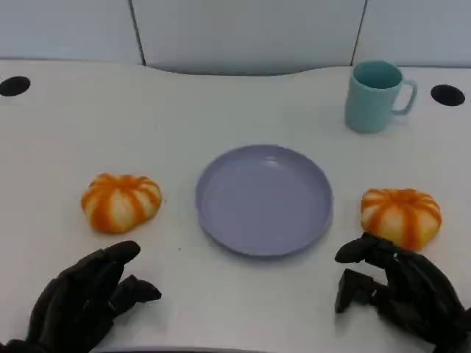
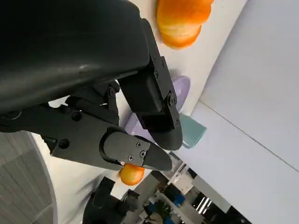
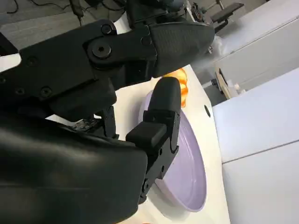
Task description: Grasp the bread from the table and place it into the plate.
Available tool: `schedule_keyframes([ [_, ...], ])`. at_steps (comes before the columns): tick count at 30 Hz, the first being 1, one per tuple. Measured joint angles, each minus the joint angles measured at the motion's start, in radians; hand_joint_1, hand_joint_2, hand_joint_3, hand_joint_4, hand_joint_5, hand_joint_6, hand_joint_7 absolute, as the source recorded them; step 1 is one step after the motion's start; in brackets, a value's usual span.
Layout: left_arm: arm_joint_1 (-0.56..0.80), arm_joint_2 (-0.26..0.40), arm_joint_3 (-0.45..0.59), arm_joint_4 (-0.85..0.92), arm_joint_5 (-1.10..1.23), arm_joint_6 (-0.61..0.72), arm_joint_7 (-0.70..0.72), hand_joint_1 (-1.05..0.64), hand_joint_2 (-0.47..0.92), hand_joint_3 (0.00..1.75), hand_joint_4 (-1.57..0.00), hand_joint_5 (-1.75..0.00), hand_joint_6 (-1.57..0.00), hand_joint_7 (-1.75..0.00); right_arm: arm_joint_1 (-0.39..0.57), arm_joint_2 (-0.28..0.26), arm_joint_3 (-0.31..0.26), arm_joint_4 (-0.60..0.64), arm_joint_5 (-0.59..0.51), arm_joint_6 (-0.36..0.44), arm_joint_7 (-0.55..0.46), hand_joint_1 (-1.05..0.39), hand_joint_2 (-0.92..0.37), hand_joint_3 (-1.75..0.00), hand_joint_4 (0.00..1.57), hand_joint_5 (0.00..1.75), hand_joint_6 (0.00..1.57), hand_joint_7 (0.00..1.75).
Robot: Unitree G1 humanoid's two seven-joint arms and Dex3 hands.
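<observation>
Two orange-and-white striped bread buns lie on the white table. The left bun [image 1: 121, 201] [image 2: 182, 21] sits to the left of a lilac plate [image 1: 265, 198] [image 2: 184, 88] [image 3: 187, 172]. The right bun [image 1: 401, 215] [image 2: 131, 173] sits to the plate's right. The plate has nothing on it. My left hand [image 1: 88, 301] [image 2: 117, 107] hovers open near the table's front edge, a little in front of the left bun. My right hand [image 1: 401, 290] [image 3: 140, 93] is open, fingers curved, right in front of the right bun. An orange bun [image 3: 180, 84] peeks between its fingers in the right wrist view.
A teal mug [image 1: 375, 95] [image 2: 194, 133] stands at the back right, handle to the right. Two black cable holes [image 1: 15, 86] [image 1: 447, 94] sit near the back corners. A pale panel wall runs behind the table.
</observation>
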Motion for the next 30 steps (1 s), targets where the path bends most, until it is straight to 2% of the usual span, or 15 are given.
schedule_keyframes([
  [6, 0.000, 0.000, 0.000, 0.002, 0.002, -0.009, 0.000, -0.52, 0.85, 0.00, -0.81, -1.15, -1.20, -0.01, 0.001, 0.000, 0.000, -0.004, 0.000, 0.003, -0.003, -0.51, -0.92, -0.28, 0.62, 1.52, 0.61, 1.05],
  [10, 0.000, -0.001, 0.002, 0.006, -0.005, -0.009, -0.001, -0.52, 0.84, 0.00, -0.85, -1.05, -1.21, -0.01, 0.002, 0.000, 0.000, -0.004, -0.001, 0.002, -0.003, -0.52, -0.92, -0.28, 0.62, 1.52, 0.61, 1.06],
  [16, 0.000, -0.001, 0.002, 0.007, -0.005, -0.010, -0.002, -0.53, 0.83, 0.00, -0.84, -1.05, -1.20, -0.01, 0.003, 0.001, 0.001, -0.007, -0.001, 0.003, -0.005, -0.52, -0.92, -0.28, 0.62, 1.52, 0.61, 1.05],
  [24, 0.002, -0.001, 0.001, 0.001, -0.004, -0.008, 0.004, -0.55, 0.83, 0.01, -0.76, -1.18, -1.20, 0.00, 0.002, 0.001, 0.001, -0.007, -0.002, 0.004, -0.008, -0.51, -0.92, -0.27, 0.62, 1.51, 0.61, 1.04],
  [26, 0.007, -0.001, -0.005, -0.006, 0.010, -0.028, 0.009, -0.59, 0.86, 0.02, -0.74, -1.17, -1.18, 0.00, 0.002, 0.002, 0.001, -0.007, -0.002, 0.003, -0.008, -0.51, -0.92, -0.28, 0.62, 1.51, 0.61, 1.04],
  [30, 0.016, -0.005, -0.025, -0.036, 0.054, -0.154, 0.008, -0.61, 0.89, 0.02, -0.72, -1.16, -1.16, 0.00, -0.001, 0.002, 0.001, -0.001, -0.002, 0.002, -0.008, -0.52, -0.92, -0.28, 0.61, 1.51, 0.61, 1.05],
])
